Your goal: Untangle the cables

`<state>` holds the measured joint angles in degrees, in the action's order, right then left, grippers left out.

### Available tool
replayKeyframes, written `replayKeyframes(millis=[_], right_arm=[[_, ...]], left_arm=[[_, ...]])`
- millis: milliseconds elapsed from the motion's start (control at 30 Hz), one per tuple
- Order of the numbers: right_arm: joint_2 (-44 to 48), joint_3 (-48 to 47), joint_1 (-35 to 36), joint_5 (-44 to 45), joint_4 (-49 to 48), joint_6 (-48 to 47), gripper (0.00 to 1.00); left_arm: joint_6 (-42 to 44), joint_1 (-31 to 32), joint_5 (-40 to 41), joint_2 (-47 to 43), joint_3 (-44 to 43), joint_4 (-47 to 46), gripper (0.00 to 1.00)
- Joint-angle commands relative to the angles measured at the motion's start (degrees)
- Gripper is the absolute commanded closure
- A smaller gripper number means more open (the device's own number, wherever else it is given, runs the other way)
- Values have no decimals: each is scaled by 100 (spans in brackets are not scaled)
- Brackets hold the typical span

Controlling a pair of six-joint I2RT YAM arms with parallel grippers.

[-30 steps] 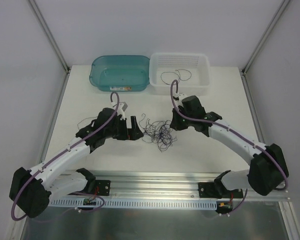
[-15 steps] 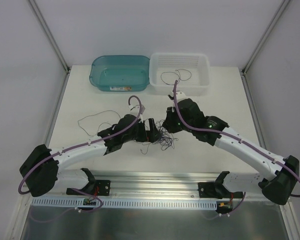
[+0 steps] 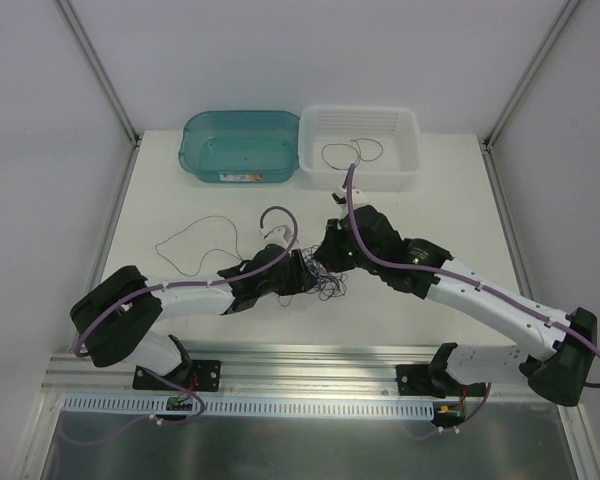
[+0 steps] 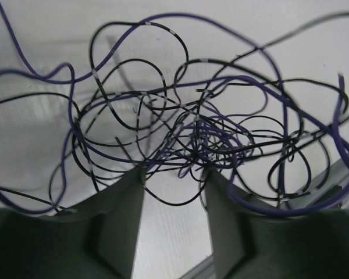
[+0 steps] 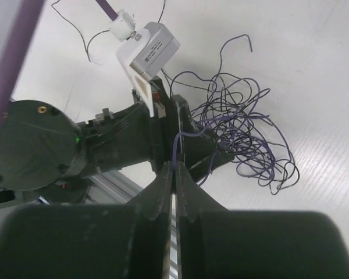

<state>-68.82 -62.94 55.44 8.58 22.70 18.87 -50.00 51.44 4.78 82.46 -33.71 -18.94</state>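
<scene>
you're likely working light, springy cables point(image 4: 198, 133); right gripper point(image 5: 174, 168) is pinching one strand, left gripper point(image 4: 174, 173) gaping; be taking outer loops.

Thin purple-black cables point(image 3: 327, 282) lie tangled in loops.

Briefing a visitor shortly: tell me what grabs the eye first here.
A knot of dark cables sits at the centre of the table. The right claw is shut on one purple strand; the left claw stands open at the knot's edge. One loose cable lies in the white basket behind.
</scene>
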Motion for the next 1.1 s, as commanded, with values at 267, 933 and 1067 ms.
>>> replayKeyframes(millis=[267,933,1067], right_arm=[[1247,-674,107,845,1111,-50,99],[3269,-1872,-16,4108,3883,-710,99],[3174,-1266,-16,3862,3602,-613,99]], left_arm=[[-564,-248,1342,69,110,601,100],[-89,-2550,780,-581,489,1472,100],[121,-2613,473,-748,410,1542,97]])
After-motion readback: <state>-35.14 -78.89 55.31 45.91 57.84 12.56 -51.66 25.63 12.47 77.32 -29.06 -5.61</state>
